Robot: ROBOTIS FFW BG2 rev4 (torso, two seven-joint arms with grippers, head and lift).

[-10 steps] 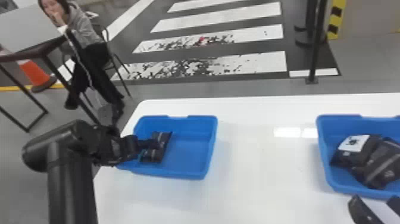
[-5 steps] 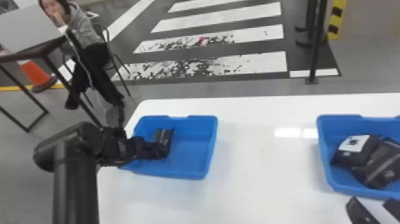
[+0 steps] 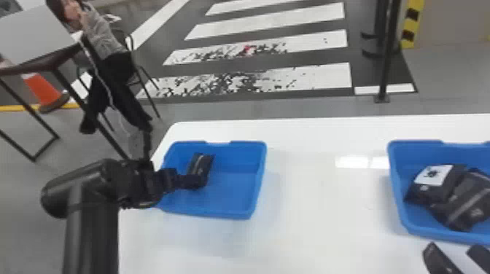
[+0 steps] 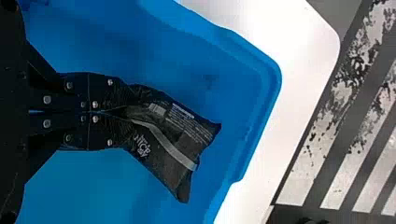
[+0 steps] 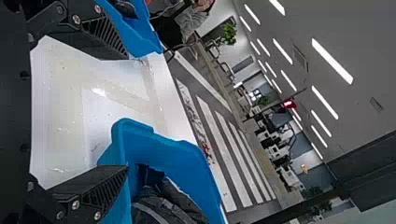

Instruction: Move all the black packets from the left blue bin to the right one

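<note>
Left gripper (image 3: 202, 181) clamped on black packet (image 3: 199, 165) in left blue bin (image 3: 233, 191), right gripper (image 3: 453, 246) (fingers spread apart) near right bin (image 3: 397, 182).

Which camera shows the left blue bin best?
Head view: nearly all of the left blue bin fits, the left arm covering some rim. Left wrist view: floor and a corner, close up. Right wrist view: a part.

Our left bin (image 3: 233, 193) and right bin (image 3: 396, 189), well apart on the counter (image 3: 321, 218)
We have one packet (image 3: 200, 164) in the left bin's left half, other packets (image 3: 465, 206) touching in the right bin, a crosswalk (image 3: 310, 78) behind.
</note>
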